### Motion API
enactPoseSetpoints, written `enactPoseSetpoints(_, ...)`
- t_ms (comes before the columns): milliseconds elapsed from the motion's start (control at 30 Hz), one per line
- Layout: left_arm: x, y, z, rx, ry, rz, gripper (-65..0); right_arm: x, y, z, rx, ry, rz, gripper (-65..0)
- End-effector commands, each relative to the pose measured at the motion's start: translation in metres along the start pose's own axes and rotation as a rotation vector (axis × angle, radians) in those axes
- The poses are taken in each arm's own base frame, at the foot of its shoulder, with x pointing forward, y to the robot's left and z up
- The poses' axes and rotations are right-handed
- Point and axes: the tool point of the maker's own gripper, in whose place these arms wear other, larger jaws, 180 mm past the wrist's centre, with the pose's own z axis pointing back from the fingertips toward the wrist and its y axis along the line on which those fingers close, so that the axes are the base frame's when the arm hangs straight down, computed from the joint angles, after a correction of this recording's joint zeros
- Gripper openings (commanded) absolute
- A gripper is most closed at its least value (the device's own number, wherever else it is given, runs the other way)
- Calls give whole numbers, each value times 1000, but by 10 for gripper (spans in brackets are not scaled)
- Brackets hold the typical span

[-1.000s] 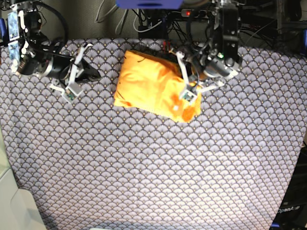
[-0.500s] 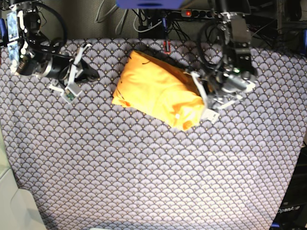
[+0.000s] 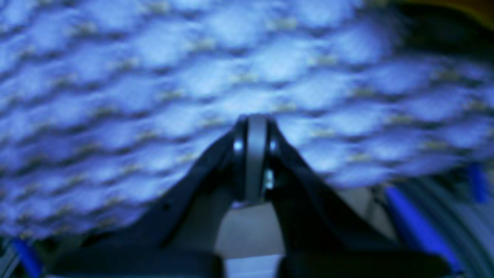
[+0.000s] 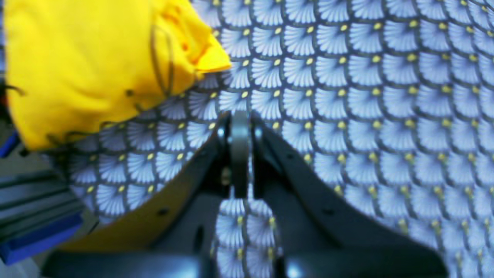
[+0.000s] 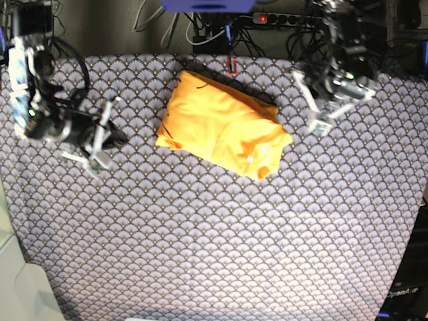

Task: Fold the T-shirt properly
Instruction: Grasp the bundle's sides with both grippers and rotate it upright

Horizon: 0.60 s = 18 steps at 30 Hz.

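The yellow-orange T-shirt (image 5: 221, 128) lies folded into a compact, tilted bundle at the back middle of the tablecloth, with a thin dark thread (image 5: 200, 85) near its far edge. My left gripper (image 5: 319, 124) is shut and empty, to the right of the shirt and apart from it. In the left wrist view its fingertips (image 3: 251, 121) meet over blurred cloth. My right gripper (image 5: 94, 162) is shut and empty, to the left of the shirt. In the right wrist view its tips (image 4: 239, 117) meet just beside the shirt's corner (image 4: 88, 58).
The blue-grey fan-patterned tablecloth (image 5: 214, 241) covers the whole table. Cables and a power strip (image 5: 274, 19) run along the back edge. A pale object (image 5: 20, 287) sits at the front left corner.
My left gripper has come off the shirt's right end and moved up and to the right. The shirt's right end has settled flat. My right arm has shifted slightly down and left.
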Motion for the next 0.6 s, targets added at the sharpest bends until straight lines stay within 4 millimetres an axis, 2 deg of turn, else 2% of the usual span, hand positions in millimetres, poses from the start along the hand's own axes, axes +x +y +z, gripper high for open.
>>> enactPoseSetpoints(0,12,-4,3,-8,-41,-5,-650,11,-6,-1,-4,-27,16,-647)
enactPoseSetpoints(167,24,-25,0,-56,-68,24,-650,12,-10,-28,27,8,43,-648)
enactPoseSetpoints(300,41,-31,2,-72,-106,35,-650,5,0,-47,74,23,16,-648)
enactPoseSetpoints(433,57,-38,2,-94,-136,46,-650,2,16,-56,121,26,31,-648)
enactPoseSetpoints(567,67,-43,-15,-135,-110,49,-650,-1,23,-59,137,31,34,-648)
